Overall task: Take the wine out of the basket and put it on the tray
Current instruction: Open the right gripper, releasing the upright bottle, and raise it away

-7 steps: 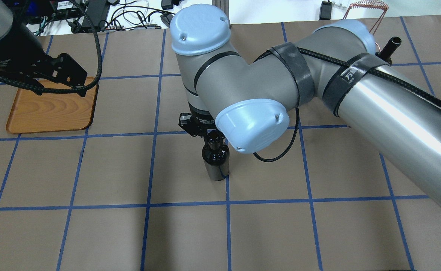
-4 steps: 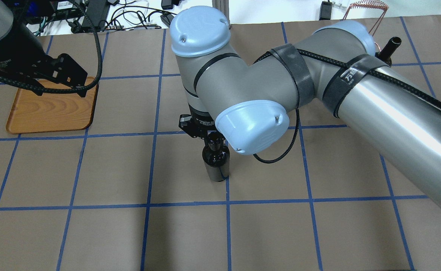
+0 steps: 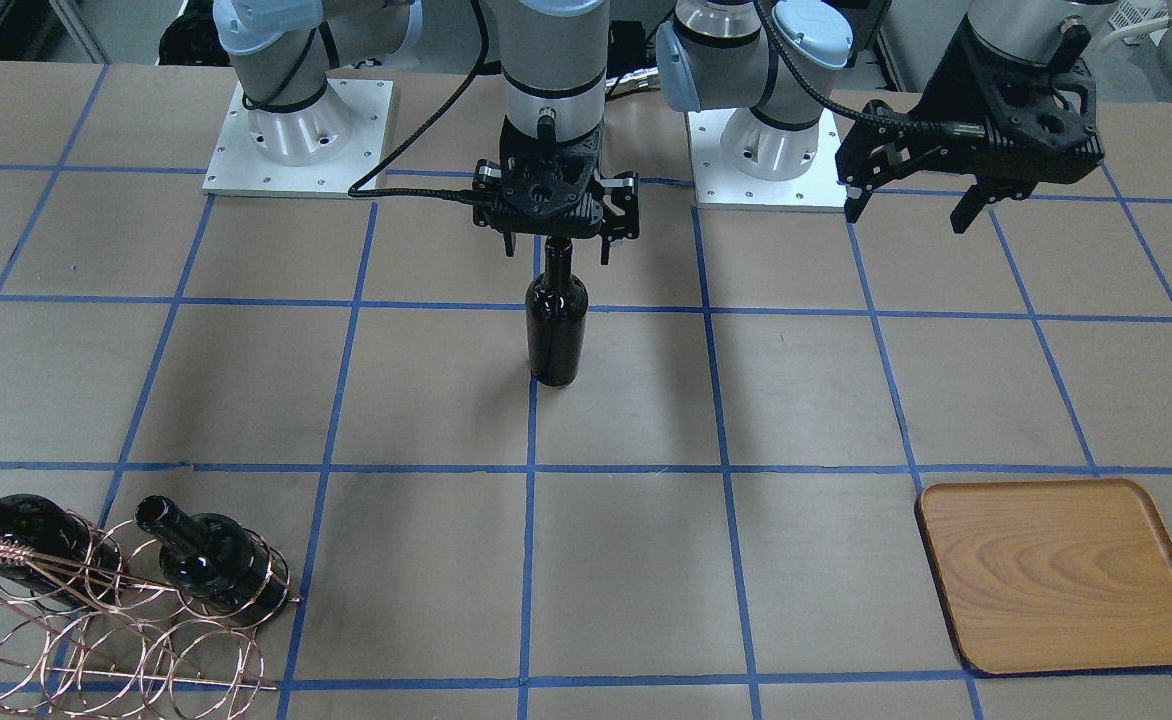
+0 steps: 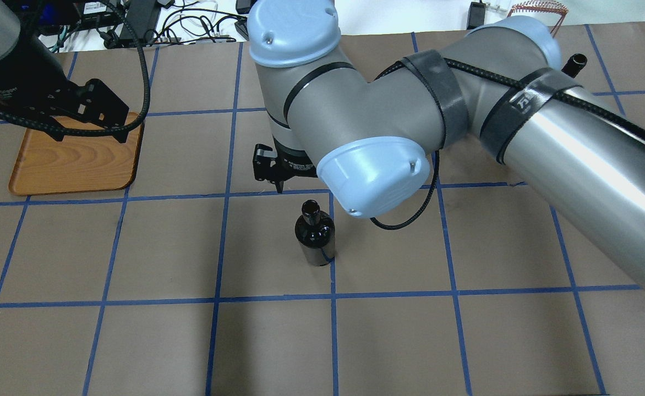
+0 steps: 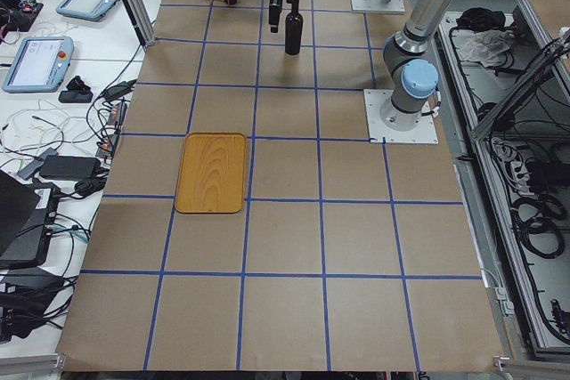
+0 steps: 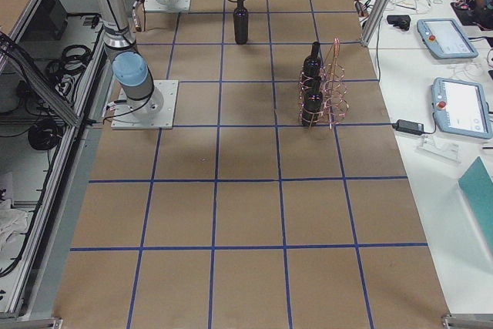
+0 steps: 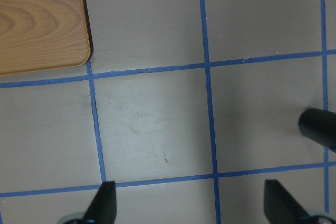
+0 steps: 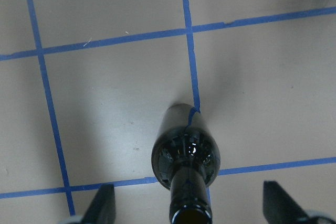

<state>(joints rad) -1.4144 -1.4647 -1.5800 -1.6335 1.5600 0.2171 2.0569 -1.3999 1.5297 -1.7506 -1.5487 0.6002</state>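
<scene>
Now the right gripper [image 3: 558, 248] had let go and risen, spread wide above the bottle [image 3: 557, 330], which stood upright alone on the table [image 3: 426, 400]; the left gripper [image 3: 906, 213] hung open, well apart from the tray [image 3: 1056, 575].

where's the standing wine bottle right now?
Front-facing view: the wine bottle stands upright mid-table on a blue tape line, just under the open right gripper, not held. The tray lies off toward the robot's left, the basket toward its right.

bright, even light from overhead. the tabletop [image 4: 135, 341] looks matte, with a faint soft shadow below the right hand [image 3: 558, 245]. glare streaks the metal tube of the right arm [image 4: 564, 159]; small glints sit on the wine [image 8: 191, 150] under that hand.
</scene>
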